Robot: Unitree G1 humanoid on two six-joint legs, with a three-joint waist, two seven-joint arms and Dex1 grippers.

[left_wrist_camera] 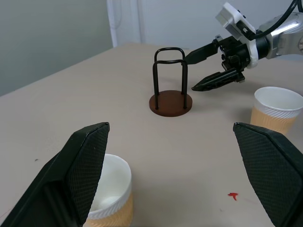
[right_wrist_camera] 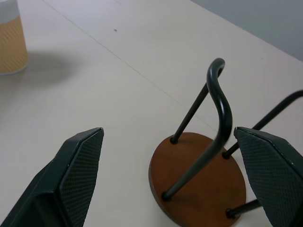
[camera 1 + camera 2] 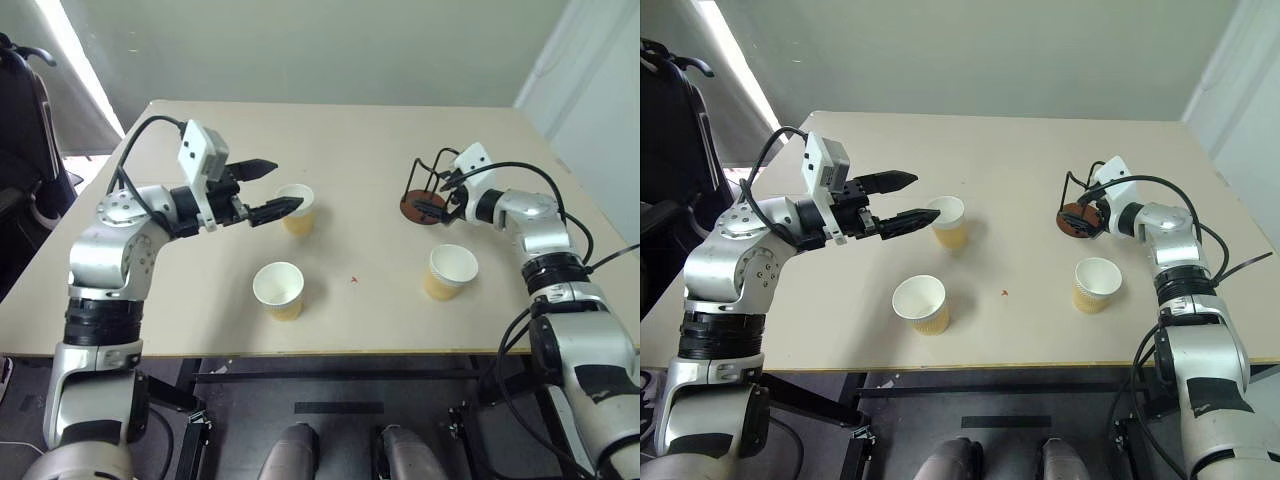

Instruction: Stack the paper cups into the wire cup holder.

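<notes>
While both jaws gape (holding nothing), wire cup holder [image 3: 428,190] stands mid-table.

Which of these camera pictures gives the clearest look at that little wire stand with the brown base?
The left wrist view: the wire cup holder stands whole and upright on the table, empty. The right wrist view shows it close but cut off. In the eye views it is small, partly behind the right gripper.

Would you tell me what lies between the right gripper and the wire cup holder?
Nothing: the right wrist view shows the holder between the open right gripper's fingers.
</notes>
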